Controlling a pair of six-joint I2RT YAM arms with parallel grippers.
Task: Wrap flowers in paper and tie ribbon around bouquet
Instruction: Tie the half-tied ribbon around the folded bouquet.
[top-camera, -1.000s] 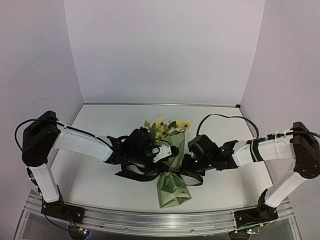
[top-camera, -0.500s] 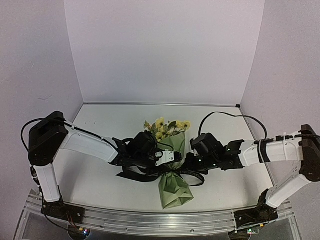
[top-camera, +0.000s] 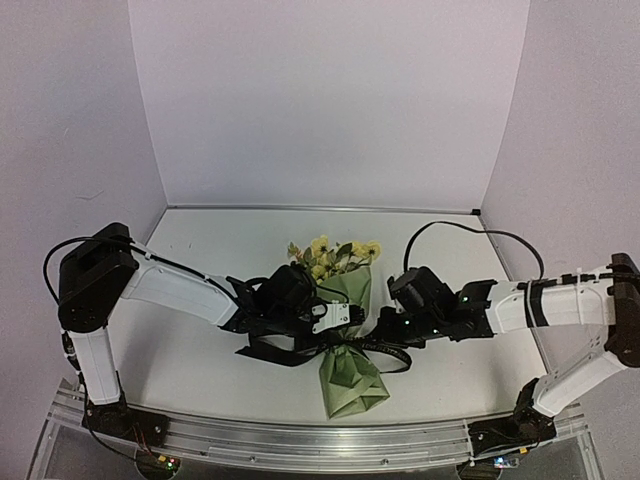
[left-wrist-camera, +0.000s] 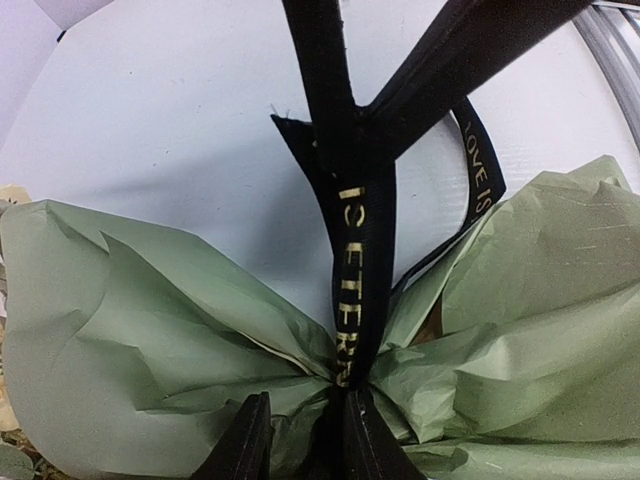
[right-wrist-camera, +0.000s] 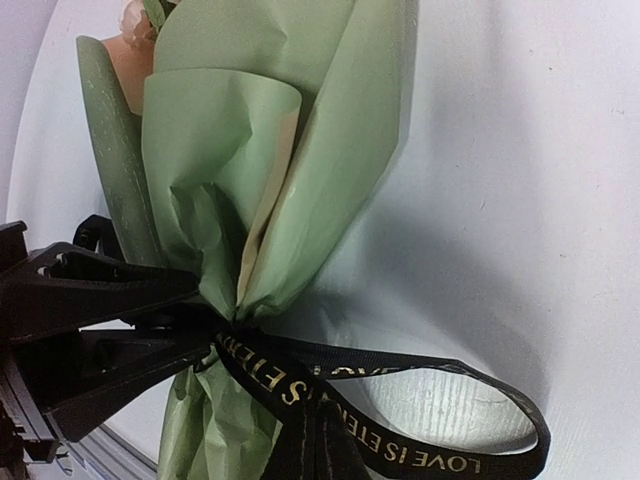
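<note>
Wrapping is looking finished: the flowers (top-camera: 330, 252) are sitting inside the paper (top-camera: 352, 385), which is lying as a cone mid-bench (top-camera: 200, 360), blooms pointing away from the arms. On the left, the left claw (left-wrist-camera: 300, 425) is sitting right at the pinched waist, its fingers standing a little apart with a strand of the ribbon (left-wrist-camera: 352, 290) running down between them; whether they are pinching it I cannot tell. The ribbon is going round the waist, cinching the paper, with loose loops spilling onto the bench on both sides. On the right, the right claw (top-camera: 380, 335) is clamped together on the ribbon just beside the waist, its strands looking taut. By my judgement the knot is being drawn tight, with a finished bow and the letting go remaining. The claws are working very near each other, and the slack loops are lying where a finger might snag. A black cable (top-camera: 460, 240) is arching behind the right arm, well apart from the bouquet (top-camera: 355, 292)
</note>
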